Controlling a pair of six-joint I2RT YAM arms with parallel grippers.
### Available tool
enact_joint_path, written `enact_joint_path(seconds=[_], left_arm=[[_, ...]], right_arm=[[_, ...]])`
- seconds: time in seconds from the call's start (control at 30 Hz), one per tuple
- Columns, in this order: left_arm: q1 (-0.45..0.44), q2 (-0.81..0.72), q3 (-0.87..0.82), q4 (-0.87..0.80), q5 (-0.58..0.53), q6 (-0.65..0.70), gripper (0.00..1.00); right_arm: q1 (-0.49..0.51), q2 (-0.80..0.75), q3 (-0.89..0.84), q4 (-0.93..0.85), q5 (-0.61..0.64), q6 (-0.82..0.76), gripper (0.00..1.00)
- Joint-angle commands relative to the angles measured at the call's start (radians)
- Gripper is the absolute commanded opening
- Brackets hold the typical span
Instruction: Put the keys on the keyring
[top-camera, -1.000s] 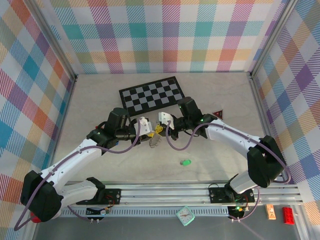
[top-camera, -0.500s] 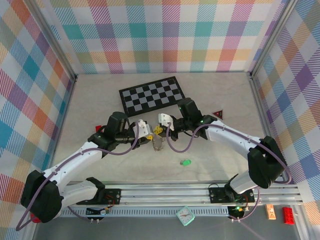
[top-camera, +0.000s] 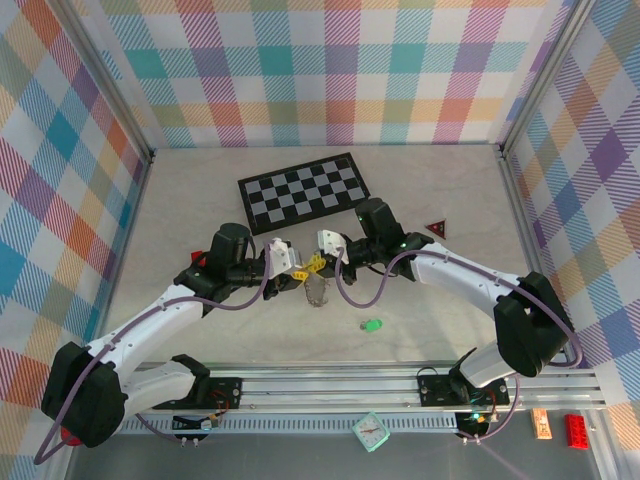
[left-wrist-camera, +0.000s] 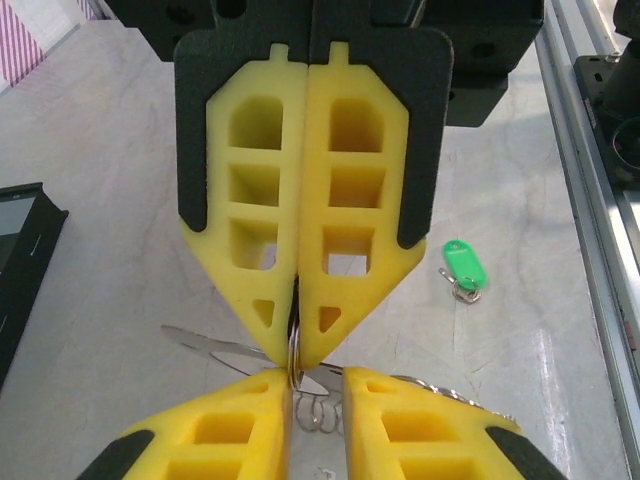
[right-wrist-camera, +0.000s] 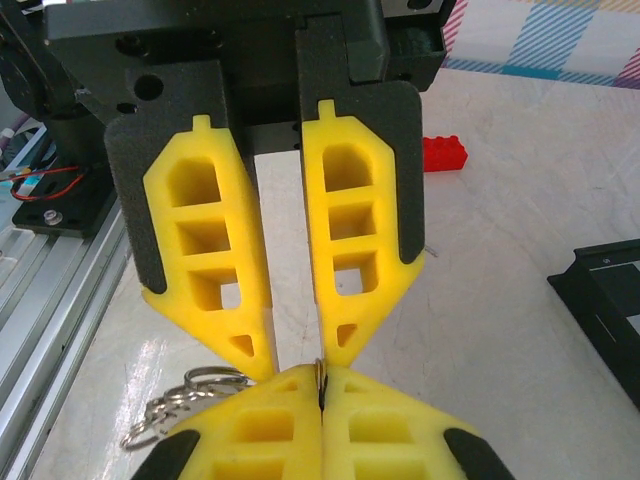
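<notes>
The keyring (top-camera: 318, 291) is a thin silver loop with a bunch of small silver rings hanging under the two grippers at mid-table. My right gripper is shut on the loop's wire (left-wrist-camera: 293, 352). My left gripper faces it tip to tip and stands open, the wire (right-wrist-camera: 321, 372) at the tip of one finger. Silver rings (left-wrist-camera: 320, 410) (right-wrist-camera: 178, 398) dangle below. The green key (top-camera: 372, 324) (left-wrist-camera: 462, 267) lies alone on the table nearer the rail. The blue key is out of view.
The chessboard (top-camera: 305, 189) lies behind the grippers, its corner (right-wrist-camera: 600, 290) in the right wrist view. A dark red triangle (top-camera: 435, 228) sits to the right. A small red block (top-camera: 198, 258) (right-wrist-camera: 443, 153) lies by the left arm. The rail (top-camera: 400, 382) runs along the near edge.
The hanging bunch of silver rings has drifted slightly right and down. Both grippers stay tip to tip with only small shifts.
</notes>
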Motion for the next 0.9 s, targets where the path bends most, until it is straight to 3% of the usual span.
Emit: enact_joint_path(seconds=[0.0,0.5,0.6,0.73,0.87], left_arm=[[0.007,-0.018,-0.011,0.006,0.055,0.011,0.19],[0.007,0.001,-0.026,0.069,0.061,-0.023,0.07],[0.007,0.005,-0.029,0.079,0.069,-0.026,0.01],[0.007,0.0,-0.035,0.083,0.073,-0.026,0.0],[0.007,0.003,-0.038,0.079,0.065,-0.023,0.0]], right_arm=[[0.007,-0.03,-0.002,0.045,-0.056,-0.023,0.0],[0.008,-0.016,0.0,0.059,-0.121,0.016,0.0],[0.01,-0.012,0.0,0.058,-0.118,0.016,0.0],[0.009,-0.012,-0.007,0.048,-0.086,0.015,0.0],[0.009,-0.019,-0.027,0.042,-0.03,0.015,0.16]])
